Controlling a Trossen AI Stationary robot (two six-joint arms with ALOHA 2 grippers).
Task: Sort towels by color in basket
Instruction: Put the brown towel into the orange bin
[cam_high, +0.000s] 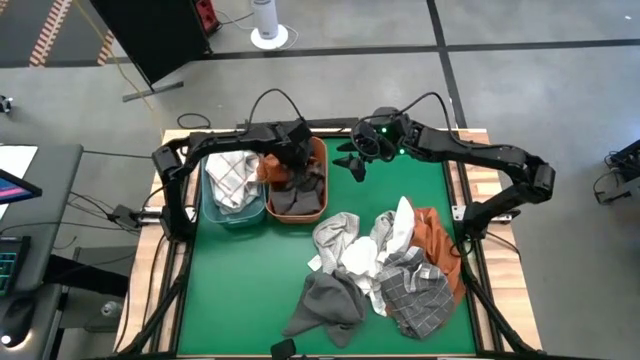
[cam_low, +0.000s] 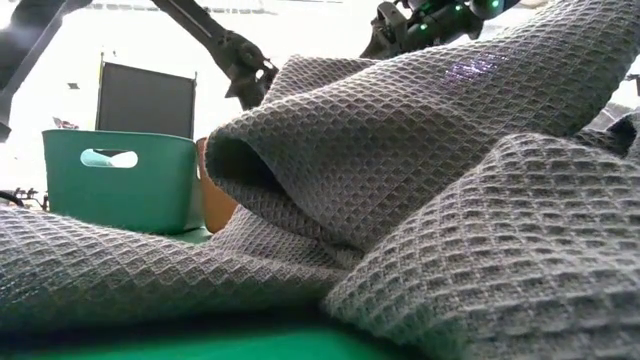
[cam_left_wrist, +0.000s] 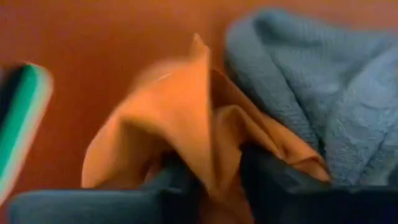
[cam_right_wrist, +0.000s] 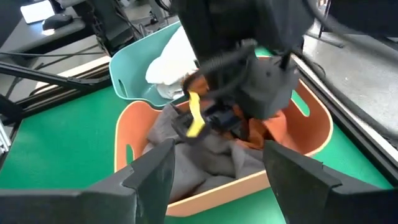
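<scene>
High view: the orange basket (cam_high: 318, 160) serves as landmark; every place below is given from it.
Left gripper (cam_high: 295, 150): down inside the orange basket, at its far end.
Left jaws: the left wrist view shows a fold of the rust-orange towel (cam_left_wrist: 180, 134) standing between the two dark fingers (cam_left_wrist: 168, 180); the jaws look slightly parted around the cloth, and whether they grip it or are letting go I cannot tell.
Basket contents: a dark grey towel (cam_left_wrist: 311, 93) lies just beside the rust-orange one, both in the orange basket.
Teal basket (cam_high: 212, 208): touching the orange basket's left side, holding a white grid-checked towel (cam_high: 232, 175).
Right gripper (cam_high: 357, 160): just right of the orange basket, above the green mat, fingers wide apart and empty; its wrist camera looks into the basket at the left arm.
Unsorted pile (cam_high: 375, 270): near side of the mat, well apart from the orange basket, towards the right arm.
Key relation: the pile lies nearer the right arm; the left gripper must rise clear of the basket before reaching it.
Judgement: a drop-off looks close to finished.
</scene>
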